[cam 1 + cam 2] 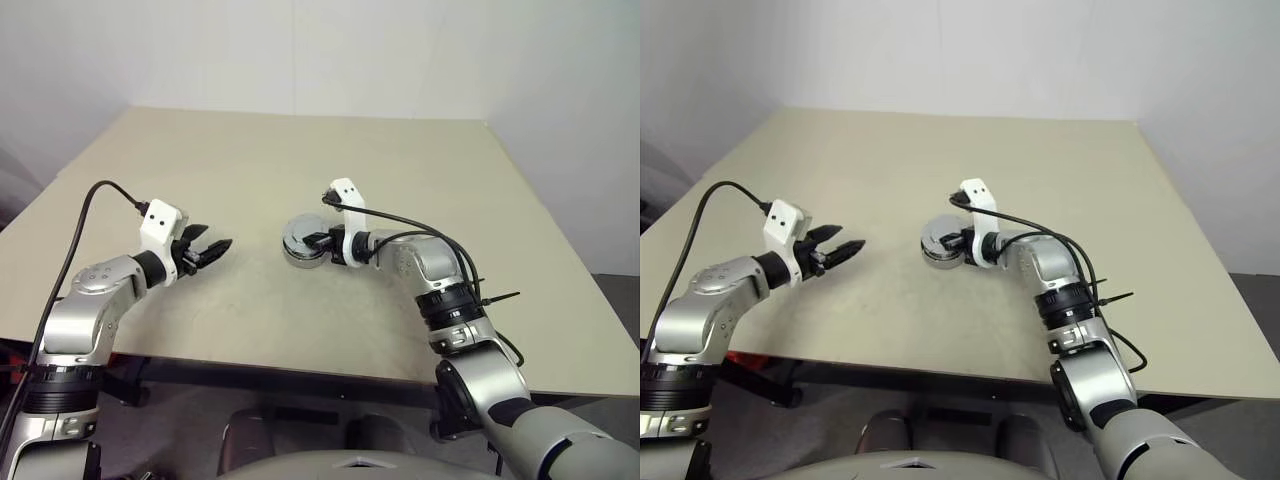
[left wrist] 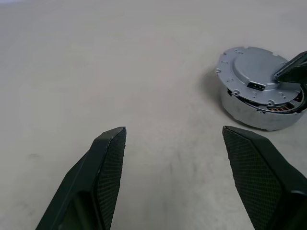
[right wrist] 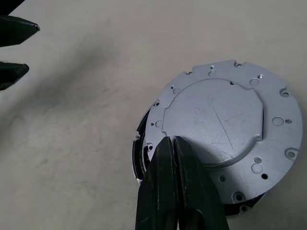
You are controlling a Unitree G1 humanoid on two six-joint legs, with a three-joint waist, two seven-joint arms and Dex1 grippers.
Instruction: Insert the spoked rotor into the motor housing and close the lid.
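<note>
The lid [image 3: 225, 120] is matte silver-grey, dotted with small screw holes around its edge. The motor housing [image 2: 254, 112] is shiny silver, with copper-coloured windings showing beneath the lid. The left gripper's 2 black fingers [image 2: 108, 163] carry a fine cross-hatched texture. The table [image 1: 300, 160] is plain beige.

Both arms: brushed silver-grey casings, black ring joints at wrists and elbows. White angular camera bracket atop each wrist, two small dark dots on left one. Black cable loops from each bracket back along forearm. Left gripper [image 1: 208, 251] and right gripper [image 3: 173, 143]: black tapered fingers, inner pads [image 2: 111, 158] cross-hatched. Small black tie, seemingly zip tie, on right forearm.
</note>
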